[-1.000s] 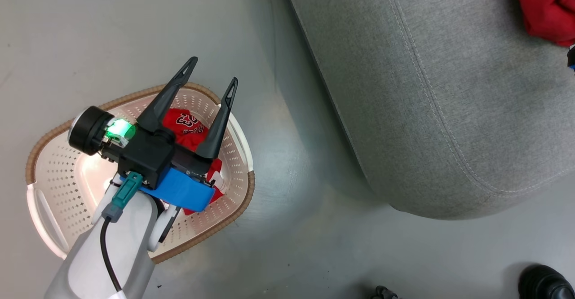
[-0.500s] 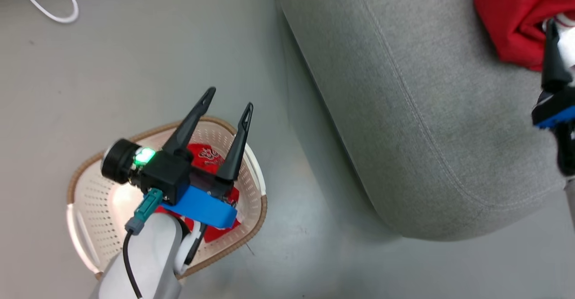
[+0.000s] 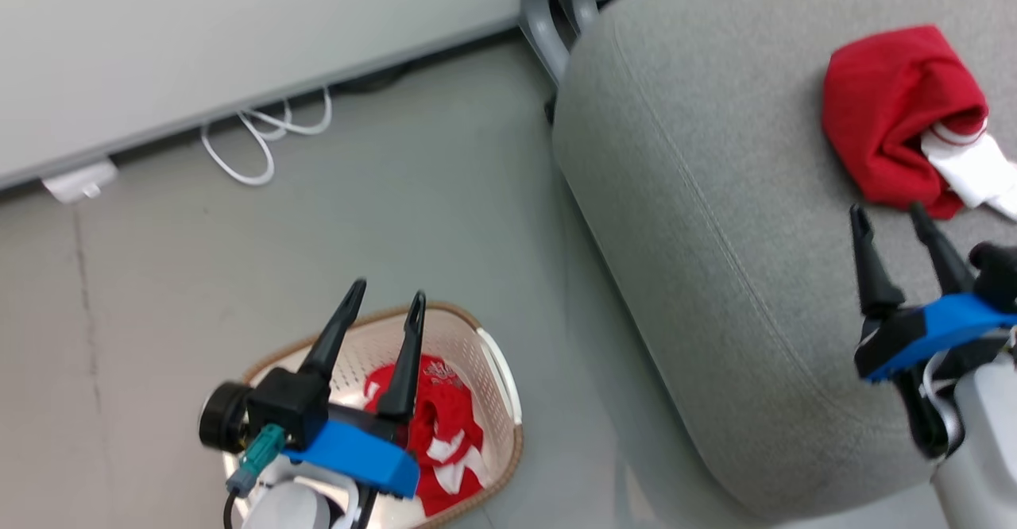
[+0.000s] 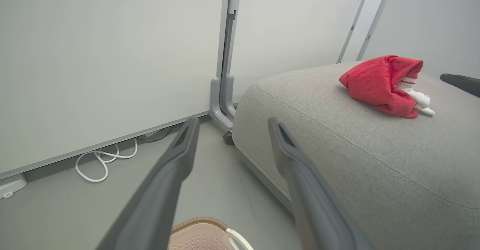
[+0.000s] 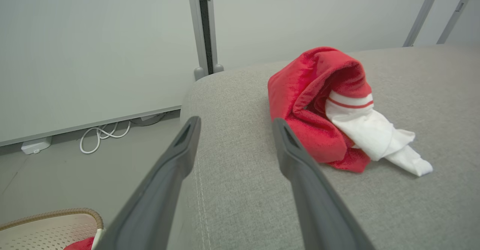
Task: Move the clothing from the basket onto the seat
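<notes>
**Red garments split between seat [image 3: 715,235] and basket [image 3: 457,342]**

You had a pale wall panel [image 3: 238,28] across the upper left of the head view, with grey floor [image 3: 357,211] spread below it. The light-grey seat took up most of the right half of the frame. Its stitched seam ran from the top centre down towards the lower right. The cream basket, with its brown woven-look rim, stood on the floor at the bottom, left of centre and apart from the seat's edge.

A bunched red garment [image 3: 882,116] lay on the seat at the upper right, a white striped cuff and a white panel spilling from its open end. The second red garment [image 3: 441,426], with white trim and small white lettering, lay crumpled inside the basket against its right-hand wall.

Your left gripper [image 3: 388,291] hung above the basket at the lower left. Its jaws were apart with nothing between them, and its fingers pointed up the frame. Your right gripper [image 3: 886,210] was at the right edge, over the seat. Its jaws were likewise apart and empty, and its fingertips stopped just short of the garment lying there.

A looped white cable [image 3: 254,136] lay at the foot of the wall panel. A small white box [image 3: 75,183] sat by the left edge.
</notes>
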Tool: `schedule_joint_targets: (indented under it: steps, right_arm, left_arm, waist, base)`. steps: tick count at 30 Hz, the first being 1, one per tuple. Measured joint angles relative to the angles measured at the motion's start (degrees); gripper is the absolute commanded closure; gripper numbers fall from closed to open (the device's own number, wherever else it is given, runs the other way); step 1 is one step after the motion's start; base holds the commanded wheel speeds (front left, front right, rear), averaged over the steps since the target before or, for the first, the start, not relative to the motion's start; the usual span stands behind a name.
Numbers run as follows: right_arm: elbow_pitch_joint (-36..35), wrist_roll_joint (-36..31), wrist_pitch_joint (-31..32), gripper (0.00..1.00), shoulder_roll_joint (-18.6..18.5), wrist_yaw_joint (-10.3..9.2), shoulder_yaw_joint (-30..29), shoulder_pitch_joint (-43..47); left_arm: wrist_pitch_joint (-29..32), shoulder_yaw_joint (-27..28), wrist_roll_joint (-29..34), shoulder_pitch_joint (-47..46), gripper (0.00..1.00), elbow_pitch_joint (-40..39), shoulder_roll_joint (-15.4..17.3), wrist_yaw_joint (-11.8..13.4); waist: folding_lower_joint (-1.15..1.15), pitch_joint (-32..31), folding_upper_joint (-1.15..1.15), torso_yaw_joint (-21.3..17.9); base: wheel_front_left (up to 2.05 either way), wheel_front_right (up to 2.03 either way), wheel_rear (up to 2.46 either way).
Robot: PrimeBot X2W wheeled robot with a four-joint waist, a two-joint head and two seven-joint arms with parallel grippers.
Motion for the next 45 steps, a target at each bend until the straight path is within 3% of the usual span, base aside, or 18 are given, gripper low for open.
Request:
schedule_joint_targets:
  steps: [10,22,30,45]
  right_arm:
    - [-11.82,-4.33,2.32,0.0,3.34,0.0,-1.26,13.26]
    - [-23.94,-7.42,6.32,0.0,9.7,0.0,-3.27,23.18]
    - [-26.63,-8.13,7.61,0.0,10.95,0.0,-2.65,25.14]
    - [-27.04,-6.97,7.88,0.0,12.49,0.0,-1.32,26.29]
  left_arm:
    - [0.0,4.1,-0.3,7.22,0.0,1.55,-1.56,-0.02]
    - [-0.01,8.91,-0.11,9.32,0.0,1.87,-1.98,-0.02]
    - [-0.01,12.28,0.6,9.55,0.0,3.01,-1.88,-0.02]
    - [0.0,14.92,1.29,10.2,0.0,3.69,-1.96,-0.02]
  waist:
    - [0.0,-9.65,0.0,4.96]
    - [0.01,-14.18,0.0,13.55]
    - [0.01,-14.87,0.0,16.26]
    - [0.02,-15.21,-0.01,16.7]
  base:
    - [0.0,0.0,0.0]
    - [0.0,0.0,0.0]
    - [0.0,0.0,0.0]
    - [0.0,0.0,0.0]
